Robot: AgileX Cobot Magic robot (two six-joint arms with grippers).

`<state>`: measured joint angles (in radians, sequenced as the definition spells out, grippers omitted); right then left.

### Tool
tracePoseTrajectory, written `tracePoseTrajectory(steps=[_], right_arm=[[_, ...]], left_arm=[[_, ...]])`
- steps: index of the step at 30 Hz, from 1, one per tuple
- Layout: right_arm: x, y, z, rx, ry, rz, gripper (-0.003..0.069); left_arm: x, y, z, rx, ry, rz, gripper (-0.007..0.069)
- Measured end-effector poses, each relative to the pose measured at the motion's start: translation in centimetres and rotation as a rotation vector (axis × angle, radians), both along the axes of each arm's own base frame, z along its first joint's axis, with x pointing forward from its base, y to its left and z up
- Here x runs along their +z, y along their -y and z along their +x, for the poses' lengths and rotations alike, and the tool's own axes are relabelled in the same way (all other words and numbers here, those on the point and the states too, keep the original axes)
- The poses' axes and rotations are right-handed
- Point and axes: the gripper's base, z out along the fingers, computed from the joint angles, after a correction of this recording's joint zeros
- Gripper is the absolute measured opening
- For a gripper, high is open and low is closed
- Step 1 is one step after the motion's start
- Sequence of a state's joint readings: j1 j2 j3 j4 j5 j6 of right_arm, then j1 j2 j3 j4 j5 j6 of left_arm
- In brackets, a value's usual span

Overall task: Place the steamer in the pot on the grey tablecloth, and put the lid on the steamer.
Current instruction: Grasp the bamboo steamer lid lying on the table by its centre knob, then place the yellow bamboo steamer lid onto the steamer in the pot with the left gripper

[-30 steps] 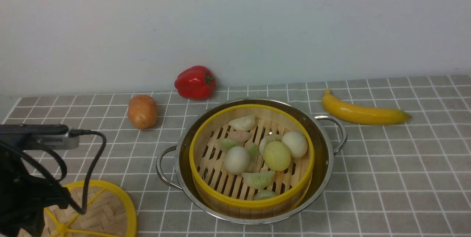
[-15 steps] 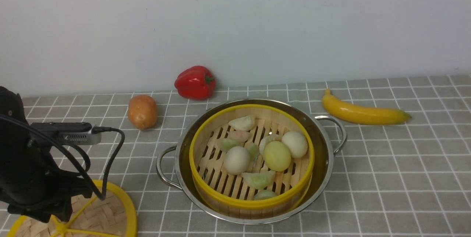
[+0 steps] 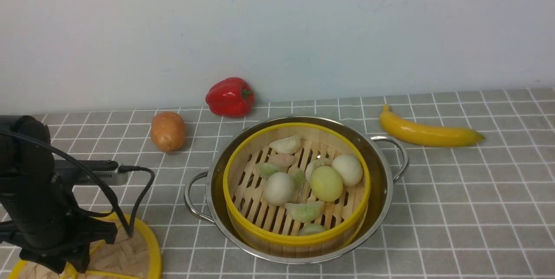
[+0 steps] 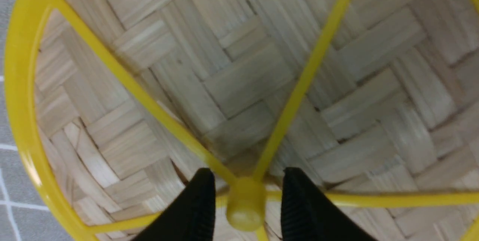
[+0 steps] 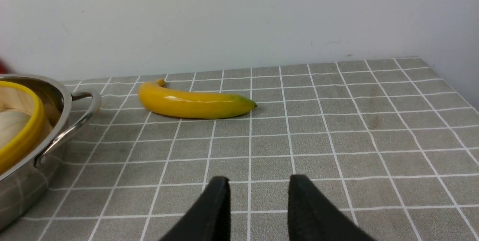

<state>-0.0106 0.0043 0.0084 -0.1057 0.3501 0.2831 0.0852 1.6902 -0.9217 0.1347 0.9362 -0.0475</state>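
- While the steamer point(image 3: 299, 241) sat in the pot point(image 3: 382, 186), my left gripper point(image 4: 247, 181) straddled the knob point(image 4: 245, 206) of the lid point(image 4: 243, 84), jaws narrowly apart, gripping nothing.
- Lid step in hand; next called for closing squarely, then lifting.

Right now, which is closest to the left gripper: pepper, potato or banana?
The potato: brown, left of the pot, nearest the left gripper over the lid. The pepper sits farther back; the banana lies right of the pot.
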Motion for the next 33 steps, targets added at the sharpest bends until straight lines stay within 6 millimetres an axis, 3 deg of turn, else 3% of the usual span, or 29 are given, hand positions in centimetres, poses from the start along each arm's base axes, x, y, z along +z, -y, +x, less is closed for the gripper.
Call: tracePoseTrajectory(steps=[7,11,18,24,25,26,29,31,33], right_arm=[[0.0,0.0,0.0,0.0,0.0,0.0,0.024],[0.0,0.0,0.0,0.0,0.0,0.0,0.024],[0.0,0.0,0.0,0.0,0.0,0.0,0.024],[0.0,0.0,0.0,0.0,0.0,0.0,0.024],[0.0,0.0,0.0,0.0,0.0,0.0,0.024],[0.0,0.0,0.0,0.0,0.0,0.0,0.024],[0.0,0.0,0.0,0.0,0.0,0.0,0.024],[0.0,0.0,0.0,0.0,0.0,0.0,0.024],[0.0,0.0,0.0,0.0,0.0,0.0,0.024]], left_arm=[[-0.1,-0.1,0.0,0.021,-0.006,0.006,0.0223],[-0.1,-0.1,-0.3,0.032,-0.041,0.014,0.0116],[0.4,-0.2,-0.3,0.036,-0.069,0.023,0.0116],[4.8,-0.3,0.7,0.036,-0.02,0.025,0.0116],[7.2,-0.2,1.1,0.025,0.04,0.021,0.0116],[7.3,-0.2,1.1,0.026,0.044,0.019,0.0116],[12.2,0.1,2.4,-0.021,0.211,-0.015,0.0116],[13.6,0.3,2.8,-0.039,0.266,-0.037,0.0116],[16.5,1.0,3.7,-0.097,0.373,-0.094,0.0116]])
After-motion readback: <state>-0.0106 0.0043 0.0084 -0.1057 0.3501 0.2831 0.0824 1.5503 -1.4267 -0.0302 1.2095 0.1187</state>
